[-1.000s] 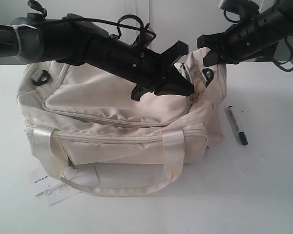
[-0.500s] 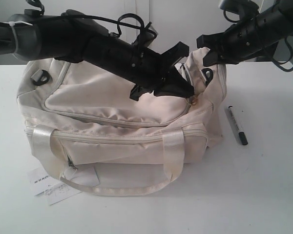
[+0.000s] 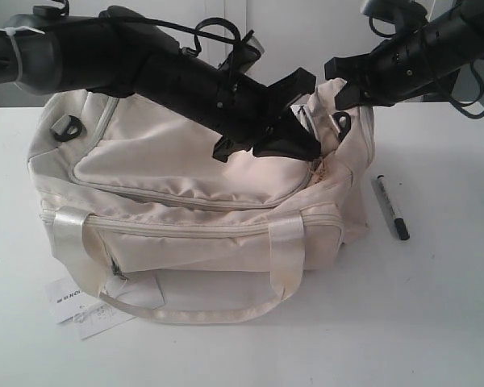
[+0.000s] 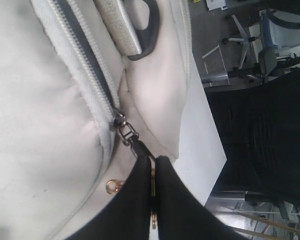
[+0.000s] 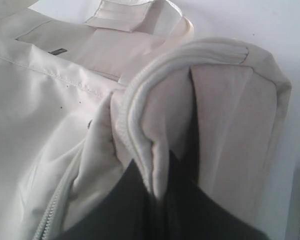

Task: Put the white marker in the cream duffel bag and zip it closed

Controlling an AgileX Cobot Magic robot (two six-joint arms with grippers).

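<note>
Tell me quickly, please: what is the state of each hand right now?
Left hand: closed on the zipper pull of the cream duffel bag.
Right hand: closed on a fabric fold at the bag's end.

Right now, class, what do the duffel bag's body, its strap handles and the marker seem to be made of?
The cream duffel bag: soft matte woven fabric; it creases and sags. Its strap handles: glossier, perhaps satin webbing or coated material; they catch light. The white marker: likely hard plastic; smooth straight barrel, black cap.
</note>
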